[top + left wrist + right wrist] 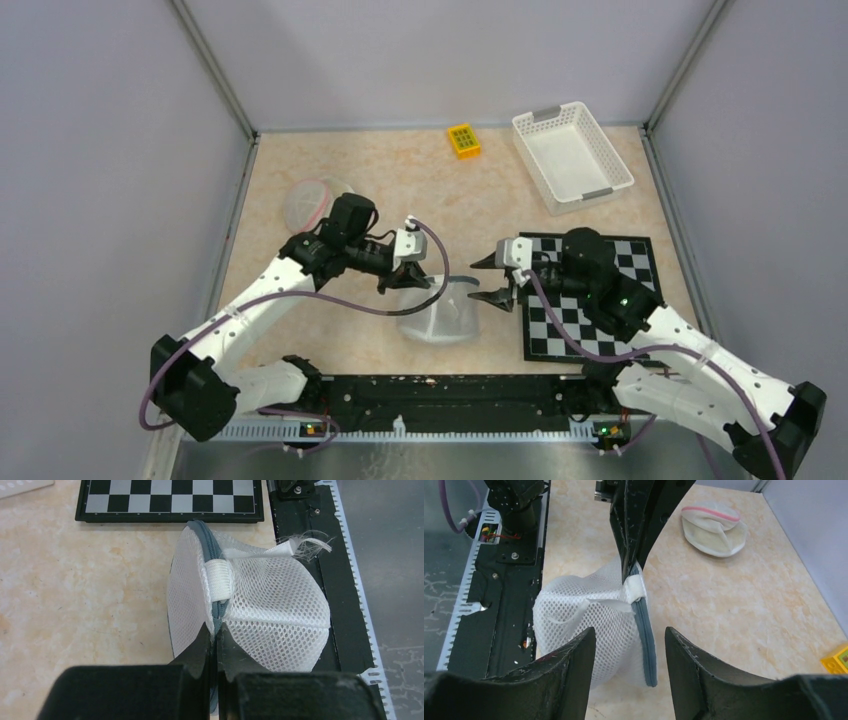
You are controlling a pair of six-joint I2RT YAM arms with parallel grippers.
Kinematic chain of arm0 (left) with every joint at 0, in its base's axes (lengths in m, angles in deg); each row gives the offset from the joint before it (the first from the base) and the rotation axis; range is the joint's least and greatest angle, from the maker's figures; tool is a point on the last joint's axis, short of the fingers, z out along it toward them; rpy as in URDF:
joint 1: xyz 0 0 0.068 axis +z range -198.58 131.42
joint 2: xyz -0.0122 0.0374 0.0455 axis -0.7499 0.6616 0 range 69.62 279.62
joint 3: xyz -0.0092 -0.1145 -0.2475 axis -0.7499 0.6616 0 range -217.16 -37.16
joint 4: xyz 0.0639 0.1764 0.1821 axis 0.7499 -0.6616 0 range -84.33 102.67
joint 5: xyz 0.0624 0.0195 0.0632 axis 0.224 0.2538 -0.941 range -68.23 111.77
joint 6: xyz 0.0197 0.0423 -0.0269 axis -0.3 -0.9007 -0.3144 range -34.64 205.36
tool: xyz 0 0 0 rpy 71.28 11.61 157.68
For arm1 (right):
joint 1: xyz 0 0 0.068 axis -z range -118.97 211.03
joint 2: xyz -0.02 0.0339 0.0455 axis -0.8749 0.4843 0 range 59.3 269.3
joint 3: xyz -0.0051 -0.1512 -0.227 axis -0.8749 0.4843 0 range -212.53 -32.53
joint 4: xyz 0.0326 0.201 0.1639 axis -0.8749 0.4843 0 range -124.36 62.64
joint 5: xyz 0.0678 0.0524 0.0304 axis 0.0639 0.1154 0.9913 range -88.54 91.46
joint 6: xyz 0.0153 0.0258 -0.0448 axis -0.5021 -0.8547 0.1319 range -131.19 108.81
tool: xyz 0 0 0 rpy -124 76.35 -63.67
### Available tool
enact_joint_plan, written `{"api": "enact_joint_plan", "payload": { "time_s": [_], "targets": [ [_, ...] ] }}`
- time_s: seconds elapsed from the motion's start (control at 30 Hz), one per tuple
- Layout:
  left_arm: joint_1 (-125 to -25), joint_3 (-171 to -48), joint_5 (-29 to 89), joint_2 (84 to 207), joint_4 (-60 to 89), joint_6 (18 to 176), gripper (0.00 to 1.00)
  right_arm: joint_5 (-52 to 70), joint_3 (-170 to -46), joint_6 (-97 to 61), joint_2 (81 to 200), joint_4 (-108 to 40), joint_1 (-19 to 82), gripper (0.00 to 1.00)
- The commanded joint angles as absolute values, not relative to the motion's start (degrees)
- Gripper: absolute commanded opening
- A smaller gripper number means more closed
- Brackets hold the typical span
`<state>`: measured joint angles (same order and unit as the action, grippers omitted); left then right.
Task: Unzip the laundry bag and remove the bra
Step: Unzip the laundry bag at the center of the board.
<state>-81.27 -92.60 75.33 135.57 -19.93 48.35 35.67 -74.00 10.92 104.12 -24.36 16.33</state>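
The left gripper [214,637] is pinched tight on the grey-blue zipper seam [200,535] of the white mesh, dome-shaped laundry bag [280,605], which it holds on edge in the air above the marbled beige table [75,590]. The right gripper [630,632] has its jaws apart and lined up with the seam. The hold is only a thin nip on the seam, so a tug along the zip would probably drag the whole bag or pull it free. The slider seems tucked under the white elastic tab [218,580], so fingers closing there may catch mesh instead. The seam, the bag's long axis, runs from the left fingers towards the black-and-white chequered board [170,497], and the dome bulges towards the rail. The bra cannot be made out through the mesh.
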Motion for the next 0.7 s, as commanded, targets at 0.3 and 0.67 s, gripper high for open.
{"api": "enact_joint_plan", "payload": {
  "time_s": [0.3,0.67],
  "targets": [
    [-81.06,-94.87,80.87,136.22,-15.89,54.01,0.0,33.35,-72.46,6.32,109.91,-42.17,12.14,0.52],
    [-80.43,-94.29,87.83,135.61,-13.34,58.34,0.0,32.27,-67.39,10.67,111.23,-46.18,10.67,0.5]
  ]
}}
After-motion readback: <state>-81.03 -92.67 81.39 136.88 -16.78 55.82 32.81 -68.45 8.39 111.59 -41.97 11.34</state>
